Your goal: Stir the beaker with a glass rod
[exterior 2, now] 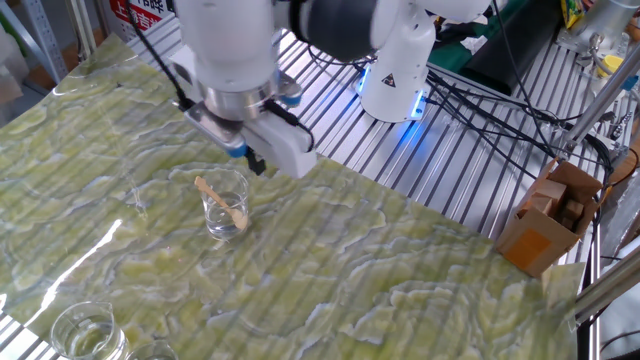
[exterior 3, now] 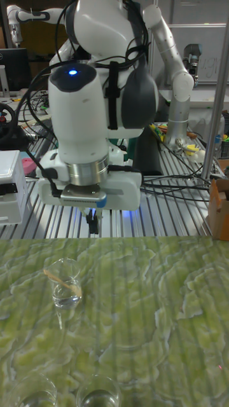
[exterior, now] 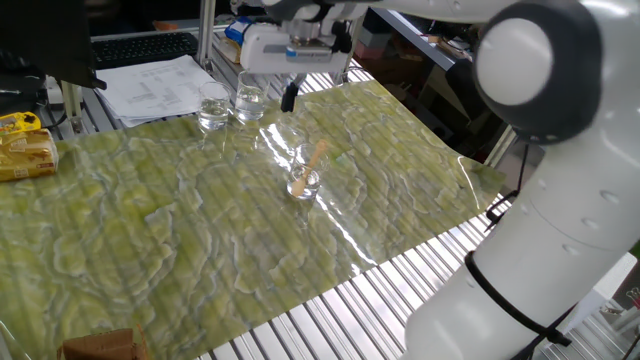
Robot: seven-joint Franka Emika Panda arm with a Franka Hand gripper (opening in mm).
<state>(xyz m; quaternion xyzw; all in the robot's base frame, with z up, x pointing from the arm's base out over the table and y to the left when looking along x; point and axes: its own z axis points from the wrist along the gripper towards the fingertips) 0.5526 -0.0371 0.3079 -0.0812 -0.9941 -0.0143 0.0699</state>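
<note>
Currently the wooden stick [exterior 2: 221, 199] is leaning tilted inside the beaker [exterior 2: 225, 205], lower end at the bottom, upper end sticking past the rim, mid-mat on the green mat [exterior 2: 400, 290]. Gripper [exterior 2: 256, 163] is hanging above and just beside the beaker, fingers looking closed together, holding nothing. To stir well it is needing to open, come down over the stick's free upper end, pinch gently, then circle slowly without tipping the thin glass. Two spare beakers [exterior: 230, 103] are sitting close together.

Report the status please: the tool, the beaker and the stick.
Tool above table, holds nothing, jaws look shut. Wooden stick leans inside beaker, untouched. Nothing in the way.
</note>
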